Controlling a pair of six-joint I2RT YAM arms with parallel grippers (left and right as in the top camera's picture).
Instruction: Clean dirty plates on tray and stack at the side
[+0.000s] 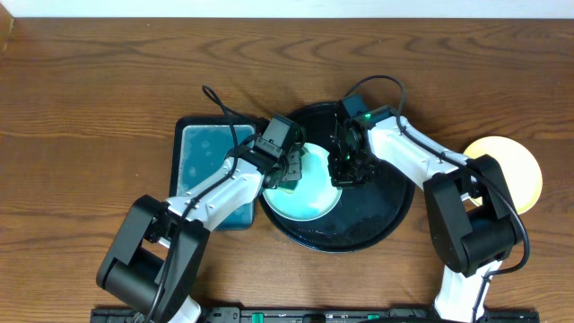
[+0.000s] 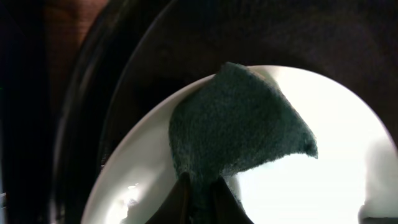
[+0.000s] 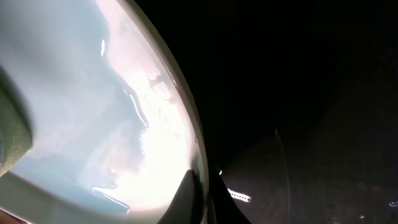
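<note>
The tray [image 1: 386,211] sits at mid-table [image 1: 90,108], slightly toward the robot's edge. A mint plate [image 1: 309,202] lies on the tray's left half. The left end effector [image 2: 199,198] is pinching a dark green scouring pad [image 2: 236,124], which lies flat on the plate's surface. The right end effector [image 3: 200,186] is clamped on the plate's rim. A yellow plate [image 1: 511,166] rests on the table toward the right edge, apart from the tray. A basin [image 1: 202,161] of blue-green water stands just left of the tray.
</note>
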